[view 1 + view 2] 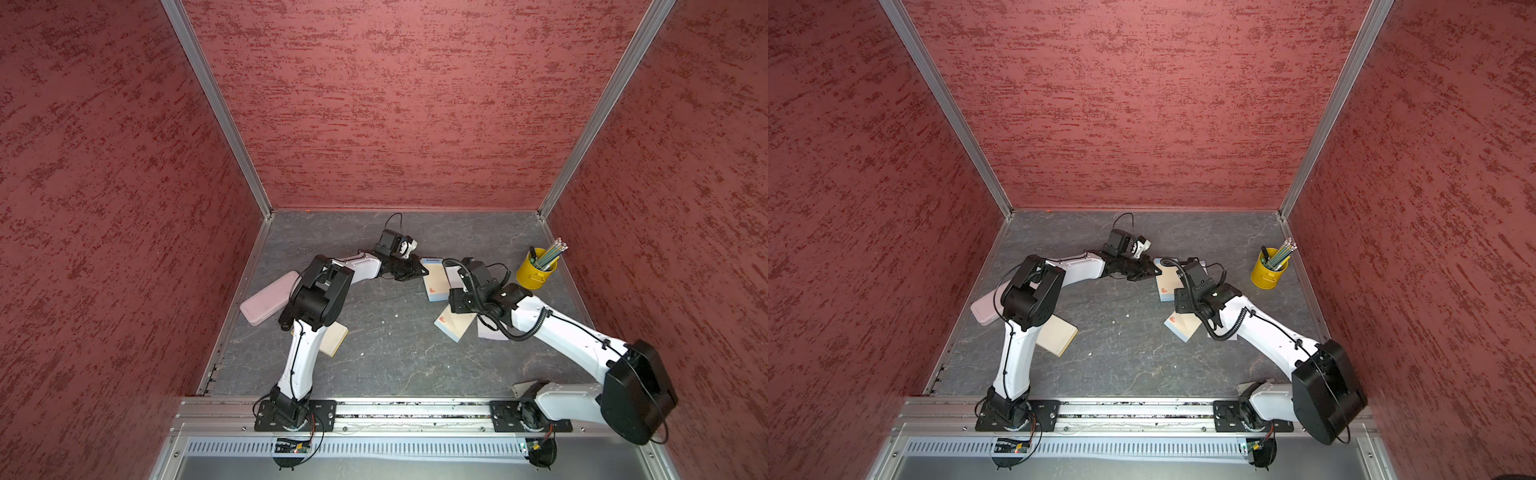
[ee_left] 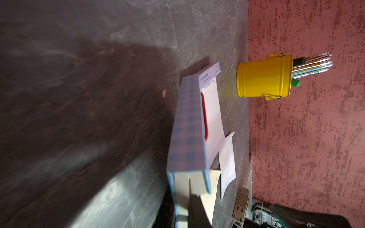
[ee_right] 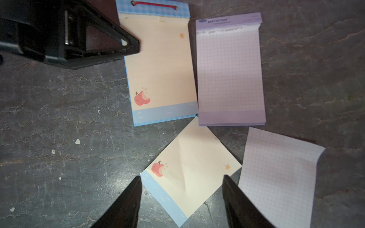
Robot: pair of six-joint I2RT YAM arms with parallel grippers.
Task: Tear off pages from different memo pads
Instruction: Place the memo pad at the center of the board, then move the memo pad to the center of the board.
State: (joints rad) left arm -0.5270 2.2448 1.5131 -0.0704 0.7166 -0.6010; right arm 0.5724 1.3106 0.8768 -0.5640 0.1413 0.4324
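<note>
The apple-printed memo pad [image 3: 160,65] and the lavender pad [image 3: 230,69] lie side by side at the table's middle. My left gripper [image 3: 131,44] is shut, its tip resting on the apple pad's [image 1: 434,284] upper left edge. Two torn pages lie nearer the front: a creased cream page with a blue edge and apple [image 3: 189,167] and a lavender grid page [image 3: 276,177]. My right gripper [image 3: 181,178] hangs open over the apple page, holding nothing. A cream pad [image 1: 336,338] lies partly under my left arm.
A pink case [image 1: 268,303] lies at the left edge behind my left elbow. A yellow cup of pencils [image 1: 536,272] stands at the right wall. A pale sheet edge [image 1: 524,387] peeks out by my right arm's base. Small paper scraps [image 3: 77,141] dot the table.
</note>
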